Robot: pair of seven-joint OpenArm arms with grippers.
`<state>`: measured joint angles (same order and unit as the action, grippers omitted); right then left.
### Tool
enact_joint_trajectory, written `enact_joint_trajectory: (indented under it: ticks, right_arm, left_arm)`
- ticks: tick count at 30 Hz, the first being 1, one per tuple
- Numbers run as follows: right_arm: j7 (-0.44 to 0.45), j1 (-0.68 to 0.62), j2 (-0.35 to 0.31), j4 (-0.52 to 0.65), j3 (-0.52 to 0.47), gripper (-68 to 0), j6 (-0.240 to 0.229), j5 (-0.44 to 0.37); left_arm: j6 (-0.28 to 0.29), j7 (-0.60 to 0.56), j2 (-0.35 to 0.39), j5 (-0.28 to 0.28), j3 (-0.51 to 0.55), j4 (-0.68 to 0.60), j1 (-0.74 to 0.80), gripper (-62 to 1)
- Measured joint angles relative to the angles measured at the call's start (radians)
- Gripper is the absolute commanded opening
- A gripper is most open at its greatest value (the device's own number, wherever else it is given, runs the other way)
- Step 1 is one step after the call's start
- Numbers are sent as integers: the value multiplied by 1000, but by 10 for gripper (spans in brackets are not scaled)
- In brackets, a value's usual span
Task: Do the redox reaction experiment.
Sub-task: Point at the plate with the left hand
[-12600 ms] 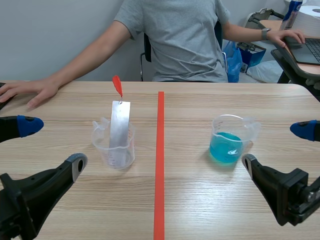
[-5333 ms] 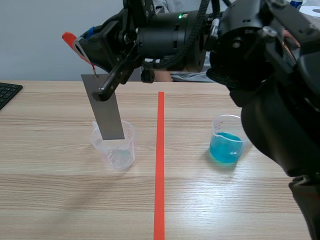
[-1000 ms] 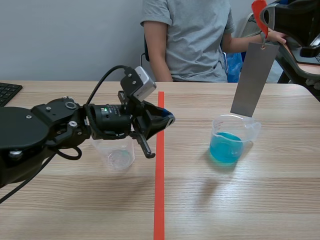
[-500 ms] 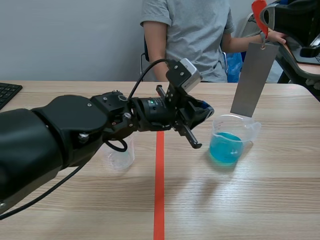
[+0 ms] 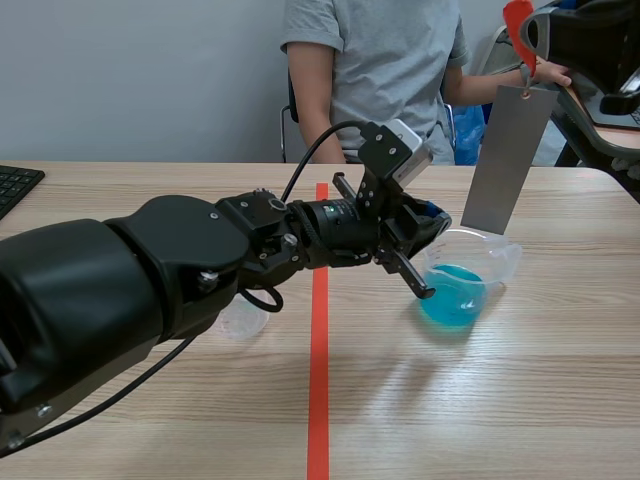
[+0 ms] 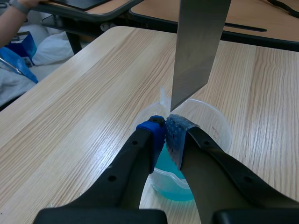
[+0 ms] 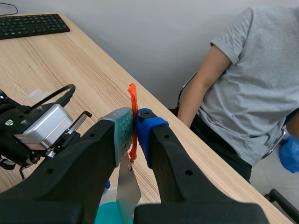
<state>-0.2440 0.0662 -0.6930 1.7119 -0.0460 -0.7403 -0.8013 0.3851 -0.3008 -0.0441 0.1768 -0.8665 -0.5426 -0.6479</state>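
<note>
Scene view: a clear plastic beaker (image 5: 492, 262) holding blue liquid is shown standing on a pale wooden surface (image 5: 500, 400). A grey metal strip (image 5: 503, 160) is hung upright above the beaker's mouth, with its lower edge just over the rim and clear of the liquid. The strip is suspended from an orange-red tab (image 5: 517, 25), and that tab is pinched between the fingers of the right hand (image 5: 530, 40), high above the beaker.

The left arm (image 5: 150, 290) is laid across an orange-red tape line (image 5: 318, 400). The left hand (image 5: 434, 220) is placed at the beaker's rim, on the side facing the tape line.

In the left wrist view, this hand is seen clenched, with only a slit left between the pads (image 6: 175, 133). Its tips are at the rim, just under the strip's lower corner. Whether the beaker's wall is pinched cannot be told.

An empty beaker (image 5: 240, 318) is partly hidden behind the left arm, across the tape line from the blue beaker. A person (image 5: 375, 80) in a grey T-shirt is seated beyond the beaker, and a keyboard (image 5: 15, 185) lies well apart from it.
</note>
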Motion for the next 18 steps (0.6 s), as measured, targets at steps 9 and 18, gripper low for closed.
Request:
enact_joint_trajectory:
  ticks: [9,18]
  right_arm:
    - [0,0,0,0,0,-660,0,0]
    - [0,0,0,0,0,-660,0,0]
  left_arm:
    - [-1,0,0,0,0,0,0,-556]
    - [-11,-4,0,0,0,0,0,-556]
